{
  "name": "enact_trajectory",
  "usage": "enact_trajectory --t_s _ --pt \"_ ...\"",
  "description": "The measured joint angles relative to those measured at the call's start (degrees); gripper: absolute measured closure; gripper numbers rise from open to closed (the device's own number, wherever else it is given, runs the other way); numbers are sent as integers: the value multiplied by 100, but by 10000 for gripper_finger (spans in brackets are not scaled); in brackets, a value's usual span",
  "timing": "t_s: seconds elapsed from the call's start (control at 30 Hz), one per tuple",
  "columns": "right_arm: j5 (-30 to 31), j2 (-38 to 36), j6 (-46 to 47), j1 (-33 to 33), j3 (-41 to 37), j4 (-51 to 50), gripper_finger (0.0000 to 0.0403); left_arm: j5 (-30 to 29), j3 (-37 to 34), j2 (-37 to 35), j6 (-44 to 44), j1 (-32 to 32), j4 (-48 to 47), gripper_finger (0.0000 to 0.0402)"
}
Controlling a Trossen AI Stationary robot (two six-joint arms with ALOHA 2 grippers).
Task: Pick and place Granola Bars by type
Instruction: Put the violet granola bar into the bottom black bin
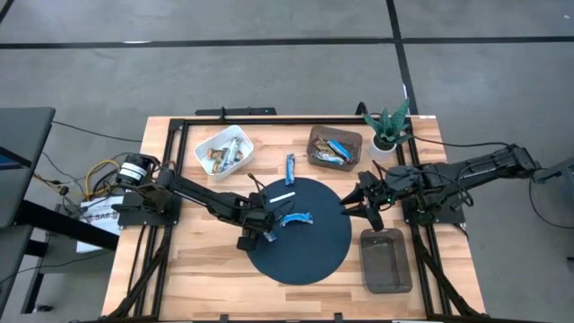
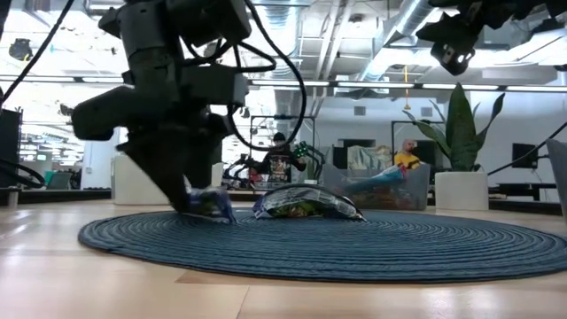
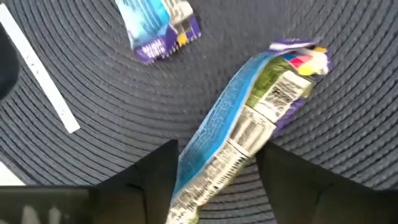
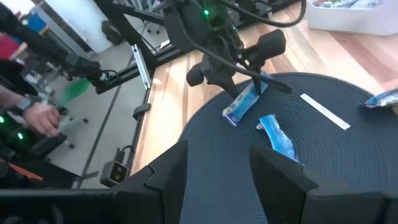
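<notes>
My left gripper [image 3: 214, 180] is down on the round mat [image 1: 314, 256], fingers apart either side of one blue granola bar [image 3: 249, 124], not clamped. A second blue bar [image 1: 299, 218] lies just beyond it, a white strip [image 1: 281, 197] nearby. My right gripper [image 4: 214, 165] hovers at the mat's far edge, fingers apart, holding nothing. Bins [image 1: 223, 149] sit further out.

You get the whole table [image 1: 179, 260] from straight overhead, a level table-height look across the round mat [image 2: 354, 244] into the room, and two wrist cameras, the left apparently nearest, sharing that mat.
</notes>
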Motion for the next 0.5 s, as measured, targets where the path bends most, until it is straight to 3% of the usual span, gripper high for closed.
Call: enact_trajectory --t_s 0.33,0.5 --pt "-2 5 647 -42 0 -10 239 243 273 0 -553 1 30 340" --pt "0 5 639 -42 0 -24 241 357 428 0 -962 2 41 378"
